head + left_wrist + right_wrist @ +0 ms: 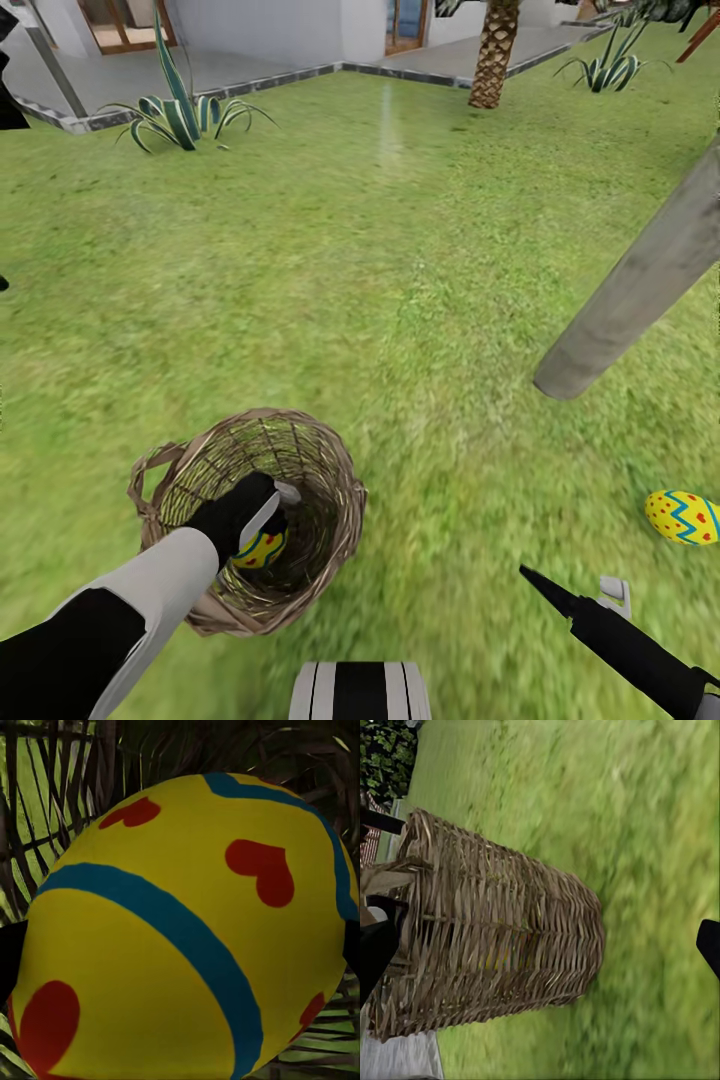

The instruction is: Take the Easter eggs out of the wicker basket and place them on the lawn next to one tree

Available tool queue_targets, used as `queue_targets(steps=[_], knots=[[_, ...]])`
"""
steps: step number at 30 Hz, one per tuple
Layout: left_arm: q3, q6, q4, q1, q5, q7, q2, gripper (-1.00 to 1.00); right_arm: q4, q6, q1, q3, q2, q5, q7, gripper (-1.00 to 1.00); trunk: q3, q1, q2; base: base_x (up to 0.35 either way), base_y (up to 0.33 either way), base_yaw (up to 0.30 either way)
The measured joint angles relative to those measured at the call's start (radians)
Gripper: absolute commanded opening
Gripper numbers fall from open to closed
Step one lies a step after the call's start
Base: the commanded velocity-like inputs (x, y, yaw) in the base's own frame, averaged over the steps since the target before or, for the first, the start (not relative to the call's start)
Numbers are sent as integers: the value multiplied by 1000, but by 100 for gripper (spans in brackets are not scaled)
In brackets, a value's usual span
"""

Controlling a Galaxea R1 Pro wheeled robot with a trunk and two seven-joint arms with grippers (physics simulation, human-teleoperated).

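Robot base (pixel 362 690) sits at the near edge of the head view, striped panel, grass all round. Left arm reaches down into the wicker basket (pixel 335 470), left claw (pixel 262 530) inside it, low down. Easter egg (pixel 260 548) is right at the claw tips, yellow with blue zigzag. In the left wrist view that egg (pixel 187 937) sits dead ahead between the dark finger edges at either side, weave behind it. Looks gripped or about to be; closure on it cannot be told from these frames.

Basket stands upright, mouth facing up, near-left on the lawn (pixel 330 250). One egg visible in it; whether another hides under the arm can't be told.

Second egg (pixel 683 516) lies on the grass at near right, long axis roughly left-right, just this side of the pale grey trunk (pixel 640 285) slanting in from the right. So that tree looks like the chosen one.

Right claw (pixel 590 590) hovers low at near right, fingers spread, nothing held. Right wrist view looks across at the basket side (pixel 502 937), a finger tip (pixel 709 945) at both left and right frame edges.

Coming move, as judged: lift straight up out of the basket mouth, then carry right toward the trunk. Left arm owns this egg; right arm is nearer the drop spot.
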Motion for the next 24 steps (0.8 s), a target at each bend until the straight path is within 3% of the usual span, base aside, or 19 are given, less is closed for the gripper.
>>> queue_targets(steps=[16, 24], knots=[[-8, -1, -2, 0, -2, -7, 0, -100, 0, 0, 0, 0, 0, 0, 0, 100, 62, -7, 4, -1, 0, 0], [-9, -4, -3, 0, -3, -7, -1, -100, 0, 1, 0, 0, 0, 0, 0, 100, 93, -11, 6, -115, 0, 0]])
